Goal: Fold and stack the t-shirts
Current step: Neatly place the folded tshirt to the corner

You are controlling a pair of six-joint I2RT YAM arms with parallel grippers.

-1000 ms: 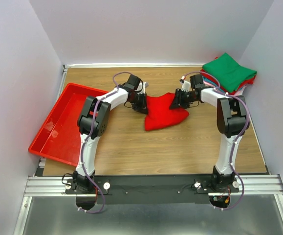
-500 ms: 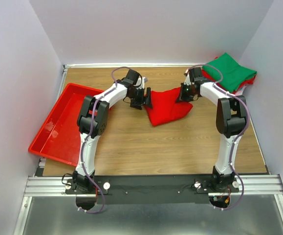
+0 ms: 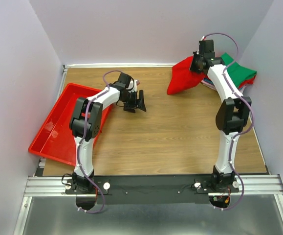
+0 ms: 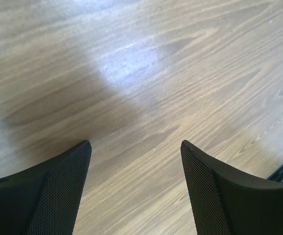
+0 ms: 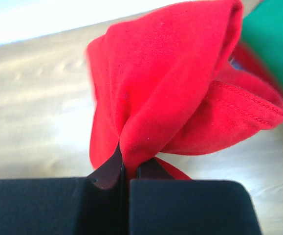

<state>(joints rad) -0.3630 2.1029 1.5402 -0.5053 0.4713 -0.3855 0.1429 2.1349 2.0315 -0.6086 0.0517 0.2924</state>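
The left gripper (image 4: 136, 147) hovers with jaws apart over the table (image 4: 146, 63), while the right gripper (image 5: 126, 169) pinches one bunch of the red t-shirt (image 5: 165, 98) dangling from its tips beside the folded stack (image 3: 235, 71) — so thin a hold may let the folds spill open.

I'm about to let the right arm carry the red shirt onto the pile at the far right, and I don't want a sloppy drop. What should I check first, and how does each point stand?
1. Right gripper shut on the red t-shirt: ok, the cloth is pinched firmly.
2. Red t-shirt clear of the table: cannot tell, its lower edge hangs close to the wood.
3. Red t-shirt folded flat: not ok, it hangs bunched.
4. Left gripper open and empty: ok, only bare wood shows beneath it.
5. Green t-shirt lying flat as a landing spot: ok.
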